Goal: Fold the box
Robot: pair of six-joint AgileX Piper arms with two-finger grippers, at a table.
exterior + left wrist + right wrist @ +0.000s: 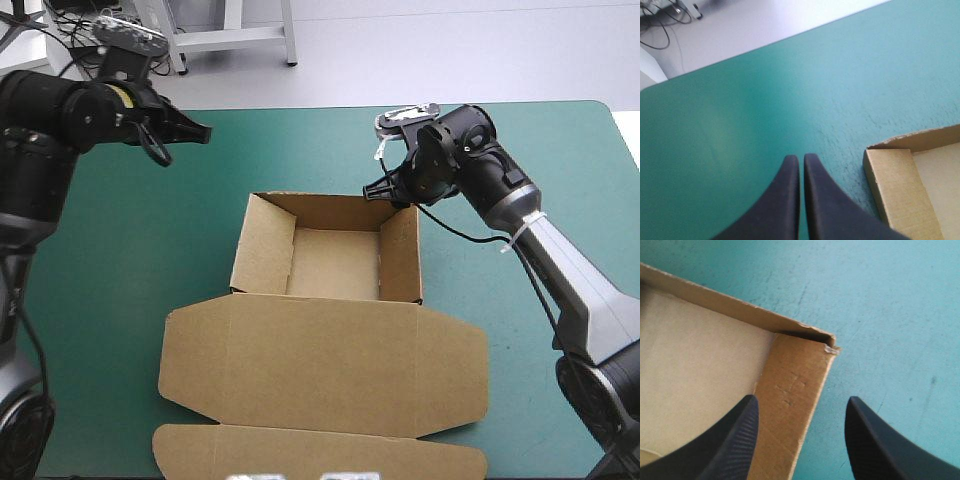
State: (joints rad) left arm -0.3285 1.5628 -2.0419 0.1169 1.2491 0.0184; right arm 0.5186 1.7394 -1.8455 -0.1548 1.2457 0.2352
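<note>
High view: box (320, 360) is an open tray, lid flat; left pincer (200, 130) hangs over bare cover (120, 260), the box well apart from it; right pincer (392, 195) is at a tray corner.
Left wrist: fingers together, nothing between; a box corner lies just beside them.
Right wrist: fingers apart, a tray wall between them; faint pressed marks (790, 385) on that wall, unreadable.

Matt brown board on a matt teal-green cover (765, 100).
The box (330, 370) is plain uncoated board, dull, its corner edge frayed and fibrous. The cover looks faintly grainy and flecked. Left gripper (801, 159) fingers (785, 200) are smooth, dull black, and right gripper (801, 405) fingers (735, 440) are finely ribbed.
</note>
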